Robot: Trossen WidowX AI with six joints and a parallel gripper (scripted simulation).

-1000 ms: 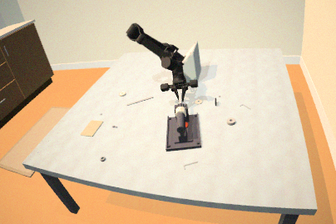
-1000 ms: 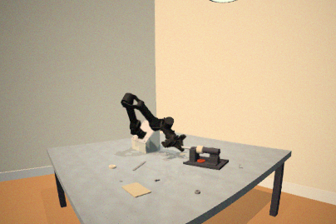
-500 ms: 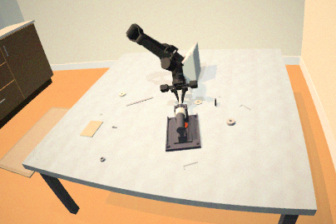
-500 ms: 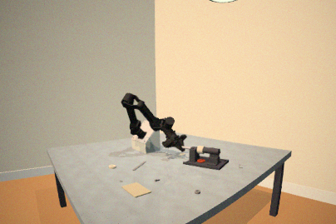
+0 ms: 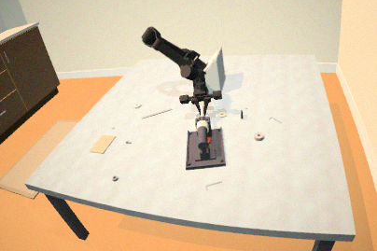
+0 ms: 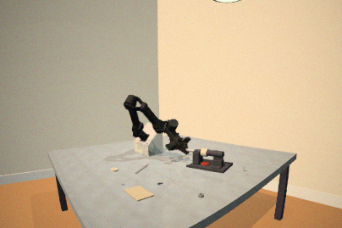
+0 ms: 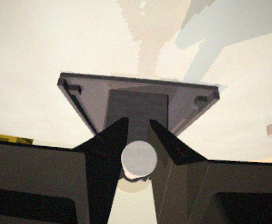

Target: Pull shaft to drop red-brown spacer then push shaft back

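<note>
The dark fixture (image 5: 192,160) (image 6: 195,167) (image 7: 87,102) stands on the table. Its housing block (image 6: 217,162) is at the end far from the arm, with a dark cylinder on top. The red-brown spacer (image 5: 209,140) (image 6: 205,164) lies low on the base plate, below the shaft line. A cream spacer (image 5: 202,126) (image 6: 204,152) is still up on the shaft line, between the near post and the dark cylinder. My gripper (image 5: 202,113) (image 6: 189,152) (image 7: 138,125) is shut on the pale shaft (image 7: 139,159), whose round end shows between the fingers. The shaft inside the housing is hidden.
A yellow card (image 5: 103,144) (image 6: 139,193), a rod (image 5: 157,114) (image 6: 141,169) and a nut (image 5: 115,178) (image 6: 201,195) lie to one side. A thick ring (image 5: 258,136), a cream ring (image 5: 222,114) and a hex key (image 5: 214,185) lie around the fixture.
</note>
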